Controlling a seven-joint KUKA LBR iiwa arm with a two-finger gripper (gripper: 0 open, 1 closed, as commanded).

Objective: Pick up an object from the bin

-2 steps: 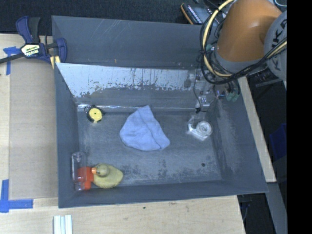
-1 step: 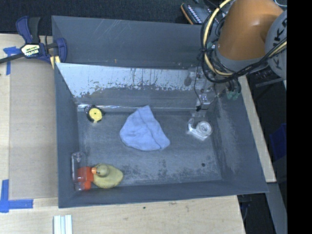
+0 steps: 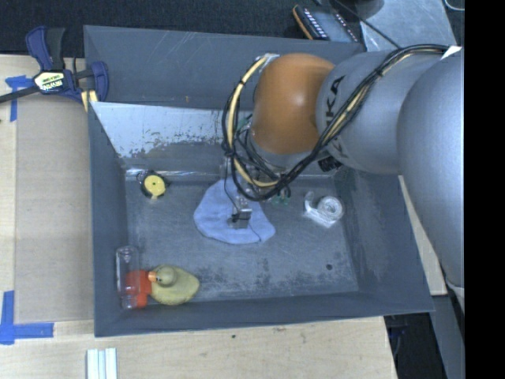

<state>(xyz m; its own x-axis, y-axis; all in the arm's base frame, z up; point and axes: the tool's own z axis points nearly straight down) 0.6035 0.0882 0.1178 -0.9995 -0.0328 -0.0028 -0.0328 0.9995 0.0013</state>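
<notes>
My gripper (image 3: 240,216) reaches down under the orange cover onto a pale blue round cloth (image 3: 217,218) that lies flat in the middle of the bin floor. The fingertips sit on the cloth's right half. A clear plastic tape roll (image 3: 323,209) rests to the right of the cloth, a short way from the gripper.
A small yellow round thing (image 3: 154,185) lies near the back left corner. A yellow rubber duck (image 3: 173,284) sits at the front left, beside an orange piece (image 3: 137,284) and a clear tube (image 3: 124,260). The arm covers the bin's back right.
</notes>
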